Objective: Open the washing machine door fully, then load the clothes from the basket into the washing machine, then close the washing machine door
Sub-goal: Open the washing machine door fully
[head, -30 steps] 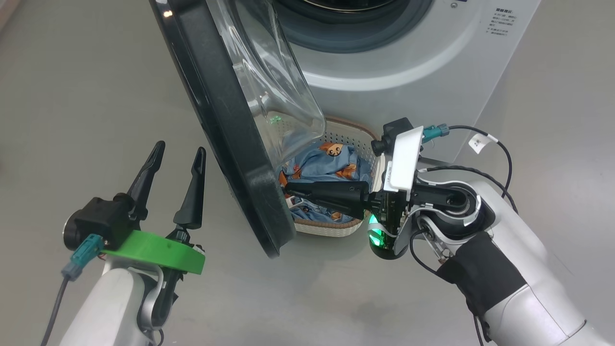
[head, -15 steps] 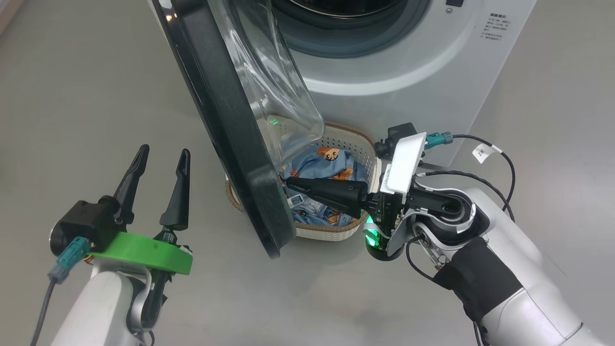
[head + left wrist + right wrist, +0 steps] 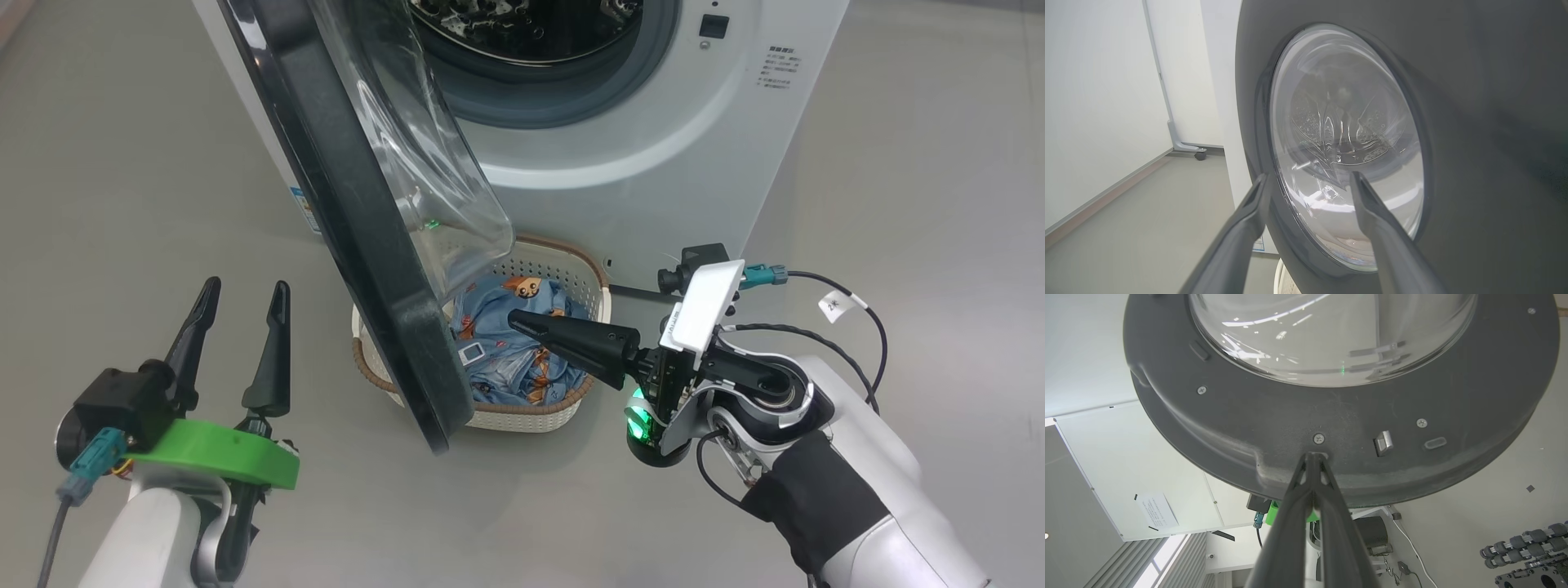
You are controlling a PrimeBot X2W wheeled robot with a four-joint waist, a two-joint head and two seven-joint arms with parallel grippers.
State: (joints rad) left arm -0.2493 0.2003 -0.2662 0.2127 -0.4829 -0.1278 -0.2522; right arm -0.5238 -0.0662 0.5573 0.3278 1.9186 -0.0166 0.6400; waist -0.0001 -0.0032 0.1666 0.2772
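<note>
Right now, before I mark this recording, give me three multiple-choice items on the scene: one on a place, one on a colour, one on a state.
1. Where do the clothes lie?
A. in the drum
B. in the basket
C. on the floor

2. What is the clothes' main colour?
A. light blue
B. red
C. black

3. Which gripper stands open?
A. left
B. right
C. both

Answers:
1 B: the fabric sits inside the basket, below the washing machine door.
2 A: it is pale blue with orange-brown figures.
3 A: the left gripper has its fingers apart, while the right gripper has them pressed together.
</note>
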